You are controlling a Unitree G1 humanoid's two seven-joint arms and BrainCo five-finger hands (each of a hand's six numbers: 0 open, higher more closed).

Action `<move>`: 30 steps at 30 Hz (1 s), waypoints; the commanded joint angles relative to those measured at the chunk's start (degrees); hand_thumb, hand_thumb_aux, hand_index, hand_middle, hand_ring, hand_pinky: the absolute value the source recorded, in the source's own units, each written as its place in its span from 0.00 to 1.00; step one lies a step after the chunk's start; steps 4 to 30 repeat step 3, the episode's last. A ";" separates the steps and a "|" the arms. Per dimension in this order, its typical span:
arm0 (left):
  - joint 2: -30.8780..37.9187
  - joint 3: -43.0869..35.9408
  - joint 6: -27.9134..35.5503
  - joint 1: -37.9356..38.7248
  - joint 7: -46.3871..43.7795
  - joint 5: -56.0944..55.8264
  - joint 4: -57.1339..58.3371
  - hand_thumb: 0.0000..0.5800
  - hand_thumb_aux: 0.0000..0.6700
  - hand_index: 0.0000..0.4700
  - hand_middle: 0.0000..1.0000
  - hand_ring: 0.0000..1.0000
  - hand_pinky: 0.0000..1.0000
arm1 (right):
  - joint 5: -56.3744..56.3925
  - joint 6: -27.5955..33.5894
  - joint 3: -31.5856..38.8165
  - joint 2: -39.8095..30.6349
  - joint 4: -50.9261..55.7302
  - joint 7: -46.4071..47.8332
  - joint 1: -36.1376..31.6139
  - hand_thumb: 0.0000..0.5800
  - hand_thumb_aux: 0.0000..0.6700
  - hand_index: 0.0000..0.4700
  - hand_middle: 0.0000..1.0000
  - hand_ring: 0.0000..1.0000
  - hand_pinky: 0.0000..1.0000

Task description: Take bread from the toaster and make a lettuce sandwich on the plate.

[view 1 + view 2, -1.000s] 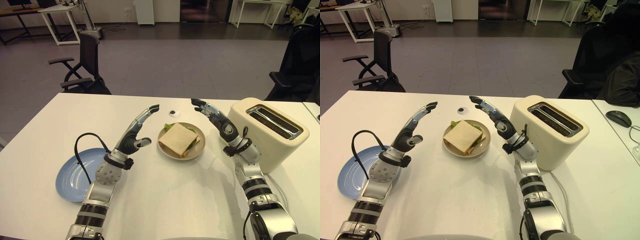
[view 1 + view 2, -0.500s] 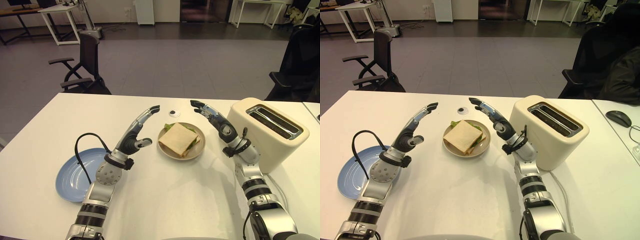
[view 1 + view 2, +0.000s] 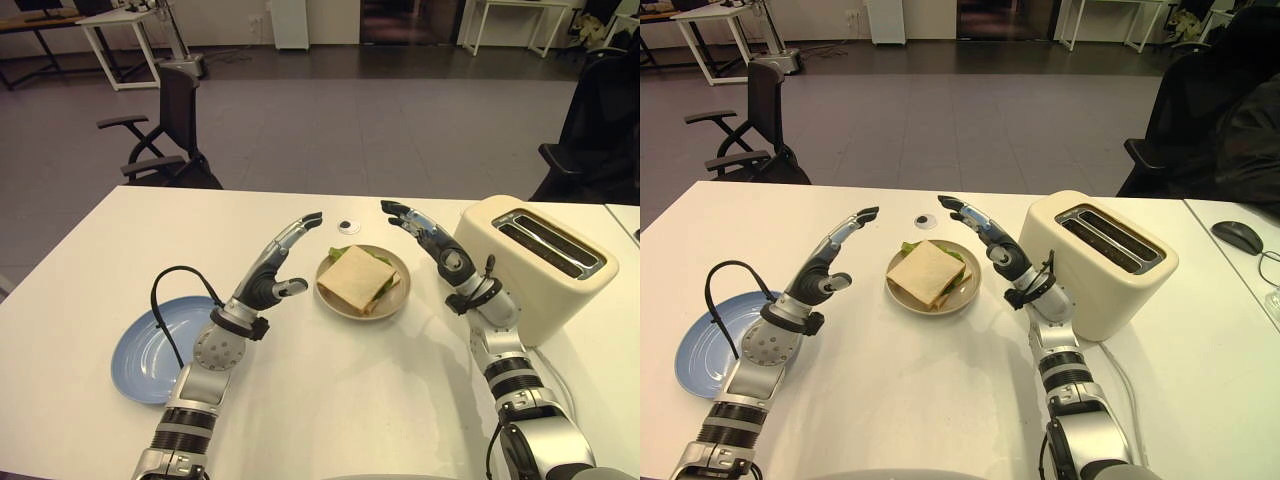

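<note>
A sandwich of two bread slices with green lettuce showing at its edges lies on a small beige plate in the middle of the white table. The cream toaster stands at the right with dark slots on top. My left hand is held up just left of the plate, open, fingers stretched toward it. My right hand hovers between the plate and the toaster, open, holding nothing. Neither hand touches the sandwich.
A blue plate sits at the left of the table, with a black cable looping over it. A small round black-and-white object lies behind the sandwich plate. A computer mouse rests far right. An office chair stands beyond the table.
My left hand has drifted slightly right, toward the plate. My right hand has stayed in place. The sandwich has not moved.
</note>
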 commanded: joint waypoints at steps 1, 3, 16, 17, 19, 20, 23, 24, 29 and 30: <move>-0.10 0.19 -0.26 -0.21 0.13 1.05 0.17 0.00 0.00 0.00 0.00 0.00 0.00 | -0.28 -0.14 -0.52 -0.43 0.23 0.27 -0.89 0.00 0.00 0.00 0.00 0.00 0.00; -0.12 0.18 -0.36 -0.21 0.20 1.14 0.16 0.00 0.00 0.00 0.00 0.00 0.00 | -0.27 -0.16 -0.55 -0.43 0.24 0.27 -0.90 0.00 0.00 0.00 0.00 0.00 0.00; -0.12 0.18 -0.36 -0.21 0.20 1.14 0.16 0.00 0.00 0.00 0.00 0.00 0.00 | -0.27 -0.16 -0.55 -0.43 0.24 0.27 -0.90 0.00 0.00 0.00 0.00 0.00 0.00; -0.12 0.18 -0.36 -0.21 0.20 1.14 0.16 0.00 0.00 0.00 0.00 0.00 0.00 | -0.27 -0.16 -0.55 -0.43 0.24 0.27 -0.90 0.00 0.00 0.00 0.00 0.00 0.00; -0.12 0.18 -0.36 -0.21 0.20 1.14 0.16 0.00 0.00 0.00 0.00 0.00 0.00 | -0.27 -0.16 -0.55 -0.43 0.24 0.27 -0.90 0.00 0.00 0.00 0.00 0.00 0.00; -0.12 0.18 -0.36 -0.21 0.20 1.14 0.16 0.00 0.00 0.00 0.00 0.00 0.00 | -0.27 -0.16 -0.55 -0.43 0.24 0.27 -0.90 0.00 0.00 0.00 0.00 0.00 0.00; -0.12 0.18 -0.36 -0.21 0.20 1.14 0.16 0.00 0.00 0.00 0.00 0.00 0.00 | -0.27 -0.16 -0.55 -0.43 0.24 0.27 -0.90 0.00 0.00 0.00 0.00 0.00 0.00; -0.12 0.18 -0.36 -0.21 0.20 1.14 0.16 0.00 0.00 0.00 0.00 0.00 0.00 | -0.27 -0.16 -0.55 -0.43 0.24 0.27 -0.90 0.00 0.00 0.00 0.00 0.00 0.00; -0.12 0.18 -0.36 -0.21 0.20 1.14 0.16 0.00 0.00 0.00 0.00 0.00 0.00 | -0.27 -0.16 -0.55 -0.43 0.24 0.27 -0.90 0.00 0.00 0.00 0.00 0.00 0.00; -0.12 0.18 -0.36 -0.21 0.20 1.14 0.16 0.00 0.00 0.00 0.00 0.00 0.00 | -0.27 -0.16 -0.55 -0.43 0.24 0.27 -0.90 0.00 0.00 0.00 0.00 0.00 0.00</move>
